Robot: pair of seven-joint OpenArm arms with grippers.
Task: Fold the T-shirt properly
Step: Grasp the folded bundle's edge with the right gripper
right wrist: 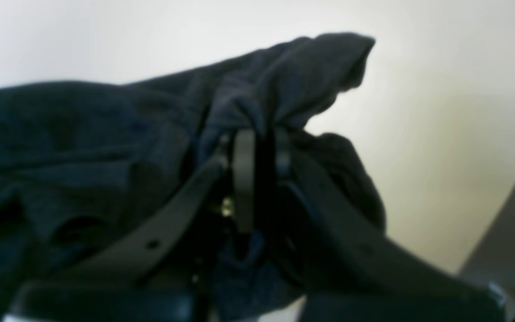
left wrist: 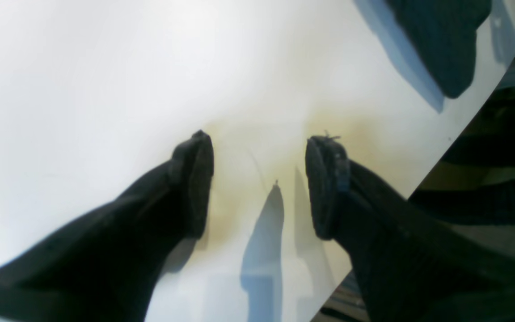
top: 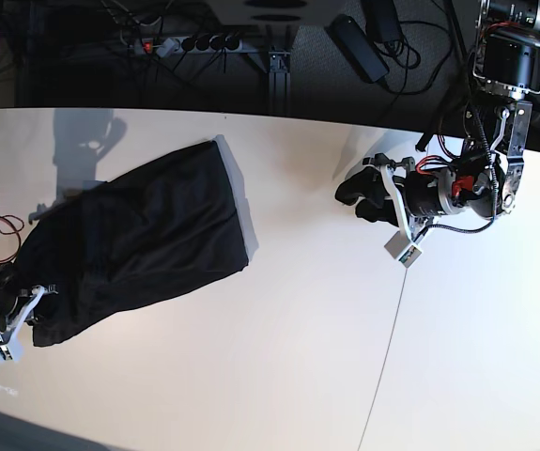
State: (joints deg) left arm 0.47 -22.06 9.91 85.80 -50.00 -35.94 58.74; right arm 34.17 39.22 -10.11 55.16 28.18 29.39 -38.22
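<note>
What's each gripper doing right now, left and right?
Left gripper: open, empty, over the bare table.
Right gripper: shut on a bunched edge of the T-shirt.

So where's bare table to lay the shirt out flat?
Bare table runs wide between the T-shirt and the left gripper, and along the near edge. The near-left corner is crowded: the right gripper pinches the shirt's bunched end there.

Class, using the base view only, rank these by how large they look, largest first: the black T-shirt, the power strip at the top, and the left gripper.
1. T-shirt, by far the largest.
2 and 3. The power strip and the left gripper look alike in size; differing height above the table makes ranking unsure.
</note>
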